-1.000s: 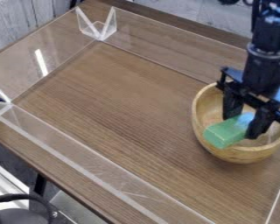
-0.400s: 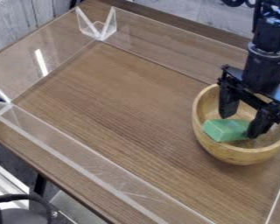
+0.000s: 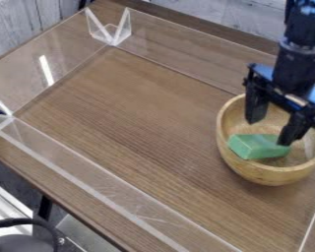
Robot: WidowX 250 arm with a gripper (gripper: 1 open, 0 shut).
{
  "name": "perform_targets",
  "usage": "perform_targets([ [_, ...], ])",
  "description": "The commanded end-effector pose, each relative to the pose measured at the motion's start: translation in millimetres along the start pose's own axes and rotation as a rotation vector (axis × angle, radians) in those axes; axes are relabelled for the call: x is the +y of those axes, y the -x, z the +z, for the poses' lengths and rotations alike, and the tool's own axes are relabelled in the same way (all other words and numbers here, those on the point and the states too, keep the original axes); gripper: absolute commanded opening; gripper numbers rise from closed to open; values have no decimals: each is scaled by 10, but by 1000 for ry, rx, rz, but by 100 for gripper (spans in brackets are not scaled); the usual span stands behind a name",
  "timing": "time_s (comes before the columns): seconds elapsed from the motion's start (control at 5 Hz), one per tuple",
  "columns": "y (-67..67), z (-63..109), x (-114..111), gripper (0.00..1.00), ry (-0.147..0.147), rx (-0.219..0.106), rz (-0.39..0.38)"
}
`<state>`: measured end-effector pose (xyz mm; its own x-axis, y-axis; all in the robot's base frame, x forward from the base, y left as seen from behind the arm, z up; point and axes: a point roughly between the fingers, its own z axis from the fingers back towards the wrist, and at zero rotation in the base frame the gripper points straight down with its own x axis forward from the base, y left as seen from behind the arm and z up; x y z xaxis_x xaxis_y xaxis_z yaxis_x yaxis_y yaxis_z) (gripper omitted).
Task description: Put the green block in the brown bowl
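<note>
Though it takes up most of the picture, the wooden table (image 3: 121, 118) serves here as the plain stage, its flat top giving the bowl a level footing near the right edge of the view. Next in size comes the black robot arm (image 3: 299, 44), reaching in from the upper right so that its working end is over the bowl, which is where a release has to happen if the block is to land inside. Smaller than that is the brown bowl (image 3: 231, 155), upright on the wood, its mouth facing up and its deep wall well suited to catching something let go from above and keeping it from sliding off. The gripper (image 3: 279, 122) stands released, its dark fingers spread apart at the far side of the bowl's mouth, with nothing gripped between them that I can make out; that spread fits a drop just made, and I judge the placing as good as done, with only a clean lift away left, taking care not to catch the rim. Smallest is the green block (image 3: 259, 147), inside the bowl, in the part nearer the viewer and to the left of the picture. Its long axis runs roughly across the view, one end toward the left side of the bowl and the other toward the right. Whether it lies fully flat or leans a little on the curved wall, I cannot tell.
</note>
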<state>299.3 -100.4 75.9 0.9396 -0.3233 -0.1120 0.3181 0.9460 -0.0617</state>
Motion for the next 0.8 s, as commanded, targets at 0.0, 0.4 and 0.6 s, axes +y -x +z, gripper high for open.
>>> perform_targets([
  [0.0, 15, 492, 89, 100, -21, -138, 14],
  [0.4, 37, 770, 250, 100, -30, -172, 23],
  [0.6, -64, 650, 176, 100, -21, -139, -15],
])
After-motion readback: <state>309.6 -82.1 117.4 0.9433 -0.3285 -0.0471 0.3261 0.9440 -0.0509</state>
